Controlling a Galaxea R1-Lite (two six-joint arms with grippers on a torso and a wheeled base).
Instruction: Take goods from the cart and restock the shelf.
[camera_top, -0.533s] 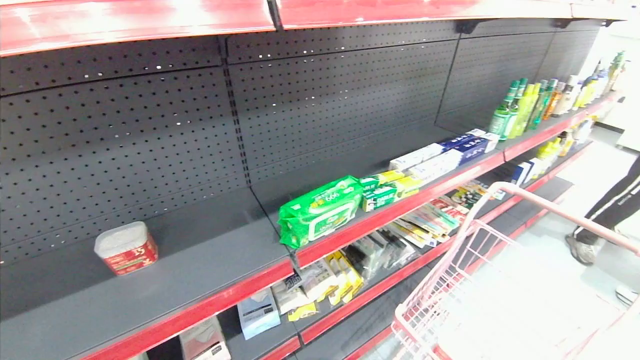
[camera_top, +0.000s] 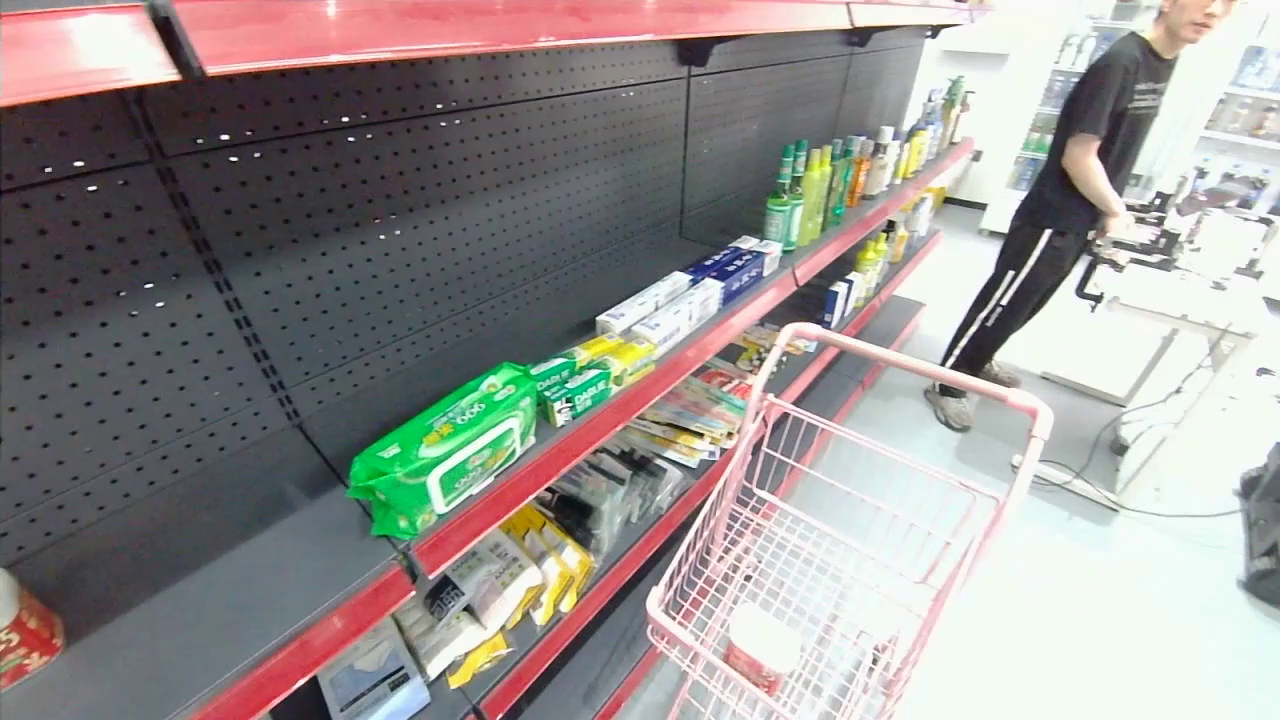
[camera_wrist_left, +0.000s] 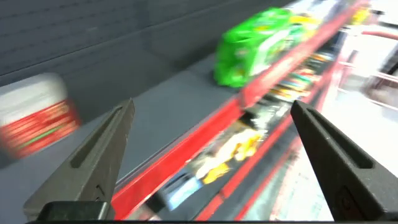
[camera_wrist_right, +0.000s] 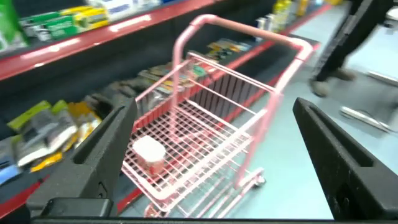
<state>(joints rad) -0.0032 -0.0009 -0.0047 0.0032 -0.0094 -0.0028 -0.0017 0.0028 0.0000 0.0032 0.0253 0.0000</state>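
Note:
A pink wire cart (camera_top: 1000, 395) stands on the floor beside the shelf, with one red-and-white canister (camera_top: 760, 645) in its basket. A matching canister (camera_top: 25, 630) stands on the grey shelf board (camera_top: 230, 600) at the far left edge. In the left wrist view my left gripper (camera_wrist_left: 211, 104) is open in front of that board, with the shelf canister (camera_wrist_left: 37, 121) off to one side. My right gripper (camera_wrist_right: 214, 102) is open facing the cart (camera_wrist_right: 249, 31), and the cart's canister (camera_wrist_right: 149, 155) lies ahead of it. Neither gripper holds anything.
A green pack of wipes (camera_top: 445, 450) lies on the shelf edge, followed by toothpaste boxes (camera_top: 680, 300) and green bottles (camera_top: 810, 190). The lower shelf holds packets (camera_top: 540, 550). Cables (camera_top: 1100, 490) run across the floor beyond the cart, near a white table (camera_top: 1180, 310).
The head camera has turned to the right, so the whole picture has shifted left. The cart's canister and more of its basket have come into sight.

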